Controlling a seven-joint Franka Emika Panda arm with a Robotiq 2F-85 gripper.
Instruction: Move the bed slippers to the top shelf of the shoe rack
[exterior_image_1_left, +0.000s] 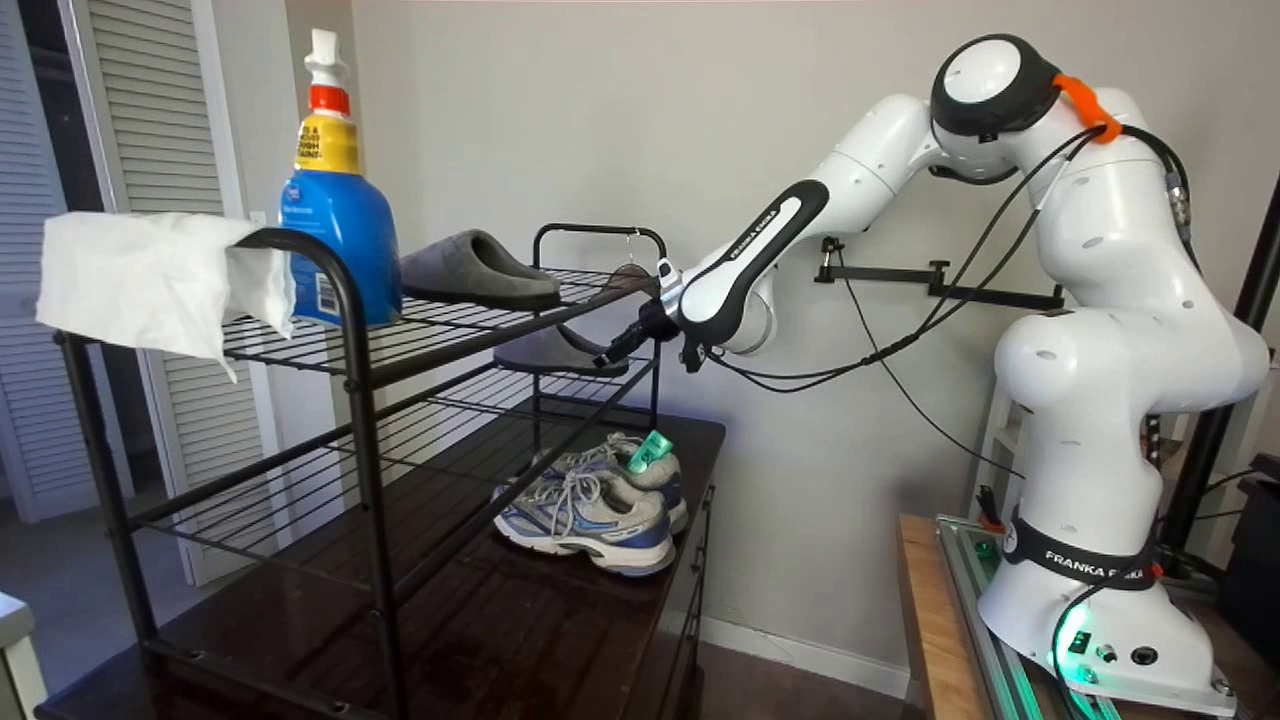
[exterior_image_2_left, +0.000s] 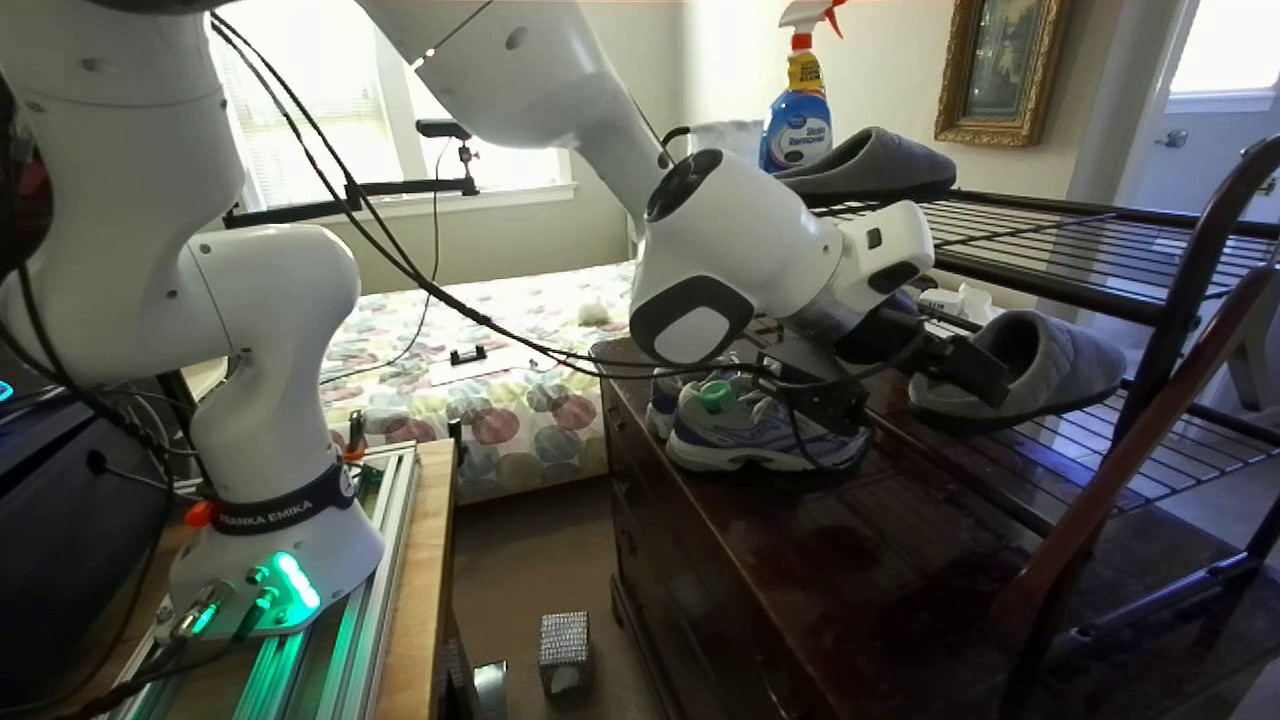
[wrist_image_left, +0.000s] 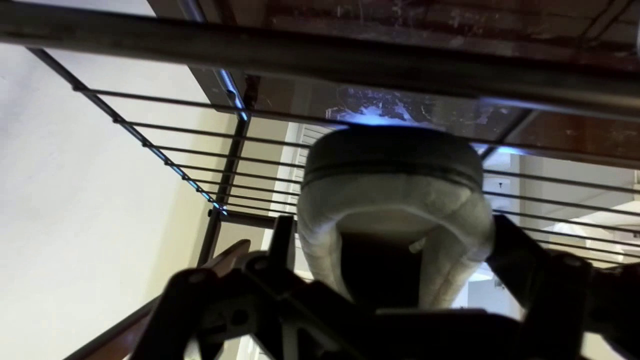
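In an exterior view, a black metal shoe rack (exterior_image_1_left: 369, 470) stands on a dark, glossy dresser (exterior_image_1_left: 480, 630) near a pale wall (exterior_image_1_left: 480, 120). On its top shelf (exterior_image_1_left: 470, 344) sits the upper slipper (exterior_image_1_left: 475, 272), flat and soft grey, next to a blue spray bottle (exterior_image_1_left: 345, 235); a white cloth (exterior_image_1_left: 150, 280) drapes over the rack's end. The lower slipper (exterior_image_1_left: 550, 352), its match, is on the wire tier (exterior_image_1_left: 240, 475) beneath, towards the end nearest where I stand. A white robot arm (exterior_image_1_left: 875, 150) stretches across to it, and its black gripper (exterior_image_1_left: 612, 352) is below the level of the top shelf, at the slipper's heel. From here I cannot tell how wide it stands. Laced white-and-grey sneakers (exterior_image_1_left: 595, 515) rest side by side on the dresser, something green (exterior_image_1_left: 650, 452) at the collar of one.

In an exterior view with a patterned bed (exterior_image_2_left: 520, 400) in the background, the lower slipper lies with its heel towards the arm and its dark opening partly visible. A black finger (exterior_image_2_left: 970, 370) shows in front of the heel end. The upper slipper is above, by the spray bottle, whose label reads "Stain Remover". A long reddish-brown object (exterior_image_2_left: 1153, 440) slants past the rack's near end, and a gilt-framed picture (exterior_image_2_left: 1005, 70) hangs on a wall.

In the wrist view, the lower slipper's heel looms between the gripper's two dark fingers (wrist_image_left: 282, 245), which are spread, one on each side; whether they touch the fabric I cannot tell. Thin tier wires run behind.
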